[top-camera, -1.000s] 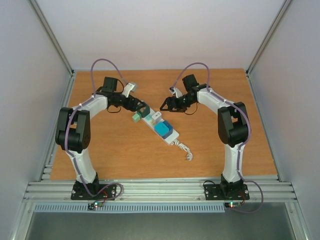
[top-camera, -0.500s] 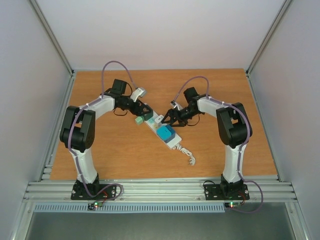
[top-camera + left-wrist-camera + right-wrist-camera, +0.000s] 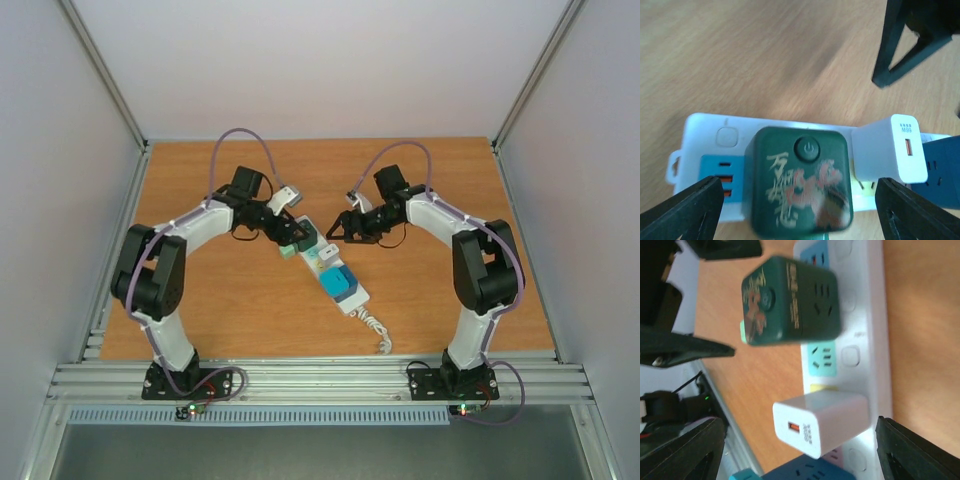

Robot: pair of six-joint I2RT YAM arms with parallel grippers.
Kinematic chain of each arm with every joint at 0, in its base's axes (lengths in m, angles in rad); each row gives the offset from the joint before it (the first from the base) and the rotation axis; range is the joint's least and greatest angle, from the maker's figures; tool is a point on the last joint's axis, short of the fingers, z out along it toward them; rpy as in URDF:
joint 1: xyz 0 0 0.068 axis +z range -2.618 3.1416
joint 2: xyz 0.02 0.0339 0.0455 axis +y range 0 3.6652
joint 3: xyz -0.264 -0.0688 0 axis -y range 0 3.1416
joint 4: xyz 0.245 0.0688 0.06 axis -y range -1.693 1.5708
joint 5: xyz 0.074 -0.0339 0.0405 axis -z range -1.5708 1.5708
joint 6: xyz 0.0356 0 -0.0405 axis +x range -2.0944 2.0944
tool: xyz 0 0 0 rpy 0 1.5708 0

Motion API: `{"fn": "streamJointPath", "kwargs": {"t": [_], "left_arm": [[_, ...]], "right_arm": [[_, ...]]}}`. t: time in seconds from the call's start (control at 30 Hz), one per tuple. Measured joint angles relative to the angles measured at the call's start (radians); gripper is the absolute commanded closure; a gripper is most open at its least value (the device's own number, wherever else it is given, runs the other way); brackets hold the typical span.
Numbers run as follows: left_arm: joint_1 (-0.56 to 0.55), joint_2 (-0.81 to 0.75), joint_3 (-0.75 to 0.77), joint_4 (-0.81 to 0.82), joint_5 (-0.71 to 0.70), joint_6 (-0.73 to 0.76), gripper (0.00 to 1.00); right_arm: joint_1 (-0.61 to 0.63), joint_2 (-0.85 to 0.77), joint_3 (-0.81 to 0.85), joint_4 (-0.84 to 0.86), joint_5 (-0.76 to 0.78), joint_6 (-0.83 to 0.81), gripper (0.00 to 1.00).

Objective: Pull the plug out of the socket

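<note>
The socket (image 3: 357, 300), a long white power strip, lies diagonally mid-table with three plugs standing in it. A dark green cube plug (image 3: 800, 182) sits at its far end, a white USB charger plug (image 3: 820, 422) in the middle, and a blue cube plug (image 3: 337, 283) toward the cord. My left gripper (image 3: 800, 210) is open and straddles the green cube, with gaps on both sides. Just above the white charger, my right gripper (image 3: 800, 455) is also open, holding nothing. From above, the two grippers (image 3: 298, 235) (image 3: 338, 232) face each other across the strip.
A short curly white cord (image 3: 377, 332) trails from the strip's near end toward the table's front edge. Bare wooden tabletop (image 3: 200, 300) surrounds the strip. Grey enclosure walls (image 3: 60, 200) stand left, right and behind.
My left gripper moved right and down over the green plug. The right gripper came in toward the white charger, then eased back slightly. The strip shifted a little toward the near right.
</note>
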Motion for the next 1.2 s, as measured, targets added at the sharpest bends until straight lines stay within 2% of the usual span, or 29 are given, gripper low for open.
{"fn": "streamJointPath", "kwargs": {"t": [0.27,0.53,0.87,1.2], "left_arm": [[0.025,-0.242,-0.204,0.059,-0.116,0.007,0.13],[0.026,-0.366,-0.433,0.154,-0.175,0.026,0.16],[0.014,-0.366,-0.478,0.331,-0.244,0.018,0.22],[-0.009,-0.361,-0.502,0.378,-0.257,0.045,0.26]], "right_arm": [[0.021,-0.014,0.071,0.074,0.147,0.046,0.16],[0.16,-0.008,0.123,0.116,0.29,0.069,0.17],[0.26,0.09,0.196,0.162,0.427,0.072,0.19],[0.28,0.129,0.196,0.185,0.52,0.071,0.25]]}}
